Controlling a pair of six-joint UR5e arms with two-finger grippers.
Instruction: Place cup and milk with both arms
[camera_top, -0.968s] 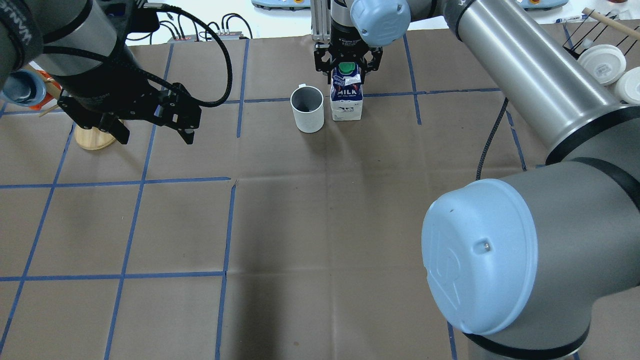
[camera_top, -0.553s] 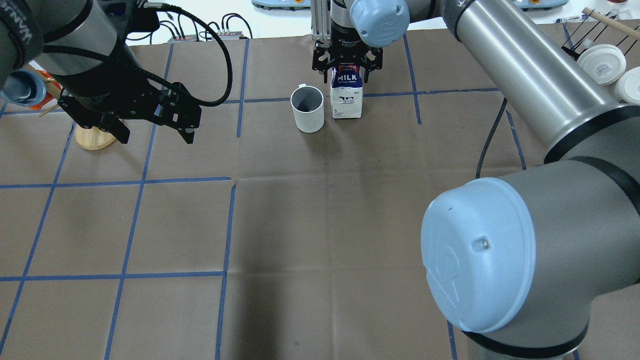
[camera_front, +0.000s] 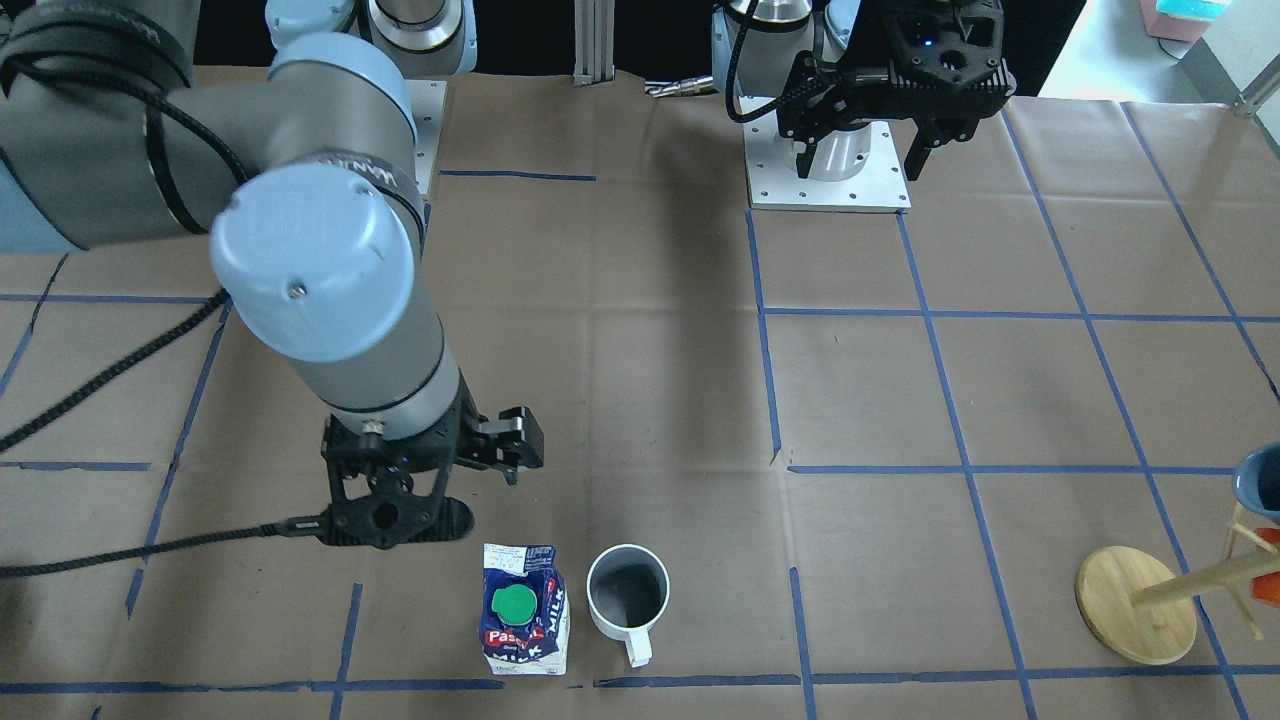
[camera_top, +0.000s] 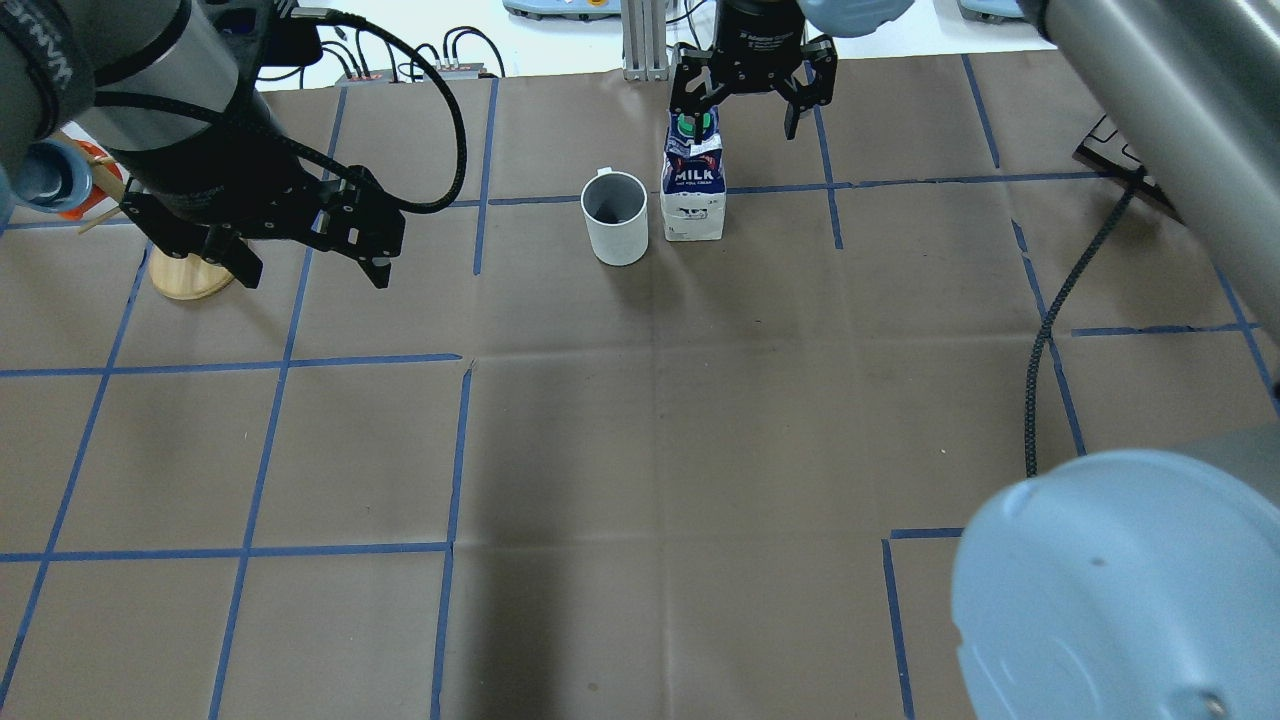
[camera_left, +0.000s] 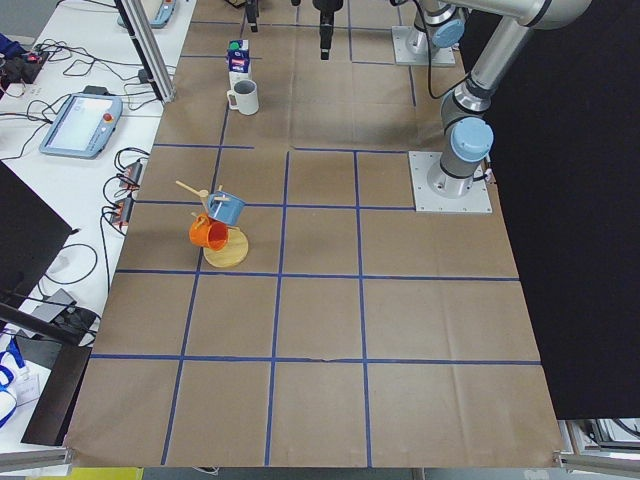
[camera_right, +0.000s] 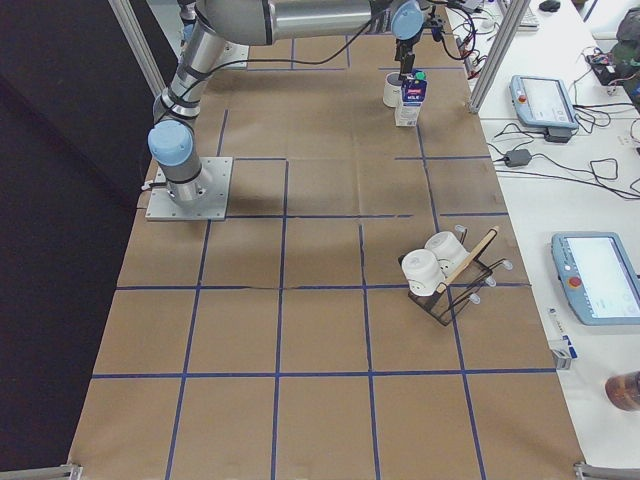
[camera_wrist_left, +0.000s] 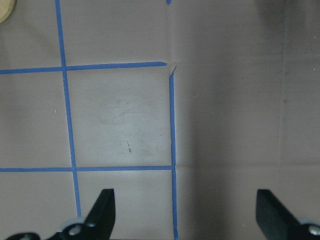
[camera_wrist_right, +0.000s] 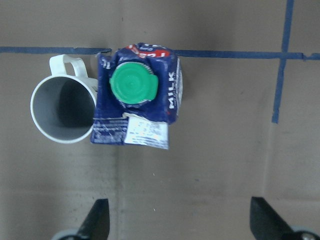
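Observation:
The milk carton (camera_top: 693, 190) stands upright at the table's far middle, green cap up. The white cup (camera_top: 614, 218) stands just to its left, apart from it, handle pointing away from the robot. My right gripper (camera_top: 752, 100) is open and empty, raised above and slightly to the right of the carton, and nearer me. Its wrist view shows the carton (camera_wrist_right: 140, 95) and the cup (camera_wrist_right: 62, 110) below open fingers (camera_wrist_right: 97, 220). My left gripper (camera_top: 312, 270) is open and empty, hovering over bare paper far left of the cup. From the front, carton (camera_front: 525, 610) and cup (camera_front: 627, 592) sit side by side.
A wooden mug tree (camera_top: 185, 275) stands beyond and to the left of my left gripper, with a blue mug (camera_left: 225, 208) and an orange mug (camera_left: 208, 233) on it. A black rack with white cups (camera_right: 440, 265) sits on the table's right side. Blue tape lines grid the brown paper.
My right gripper has risen off the carton's top and shifted right and towards me, and the right arm has swung aside. Carton and cup stay put. The left arm has hardly moved.

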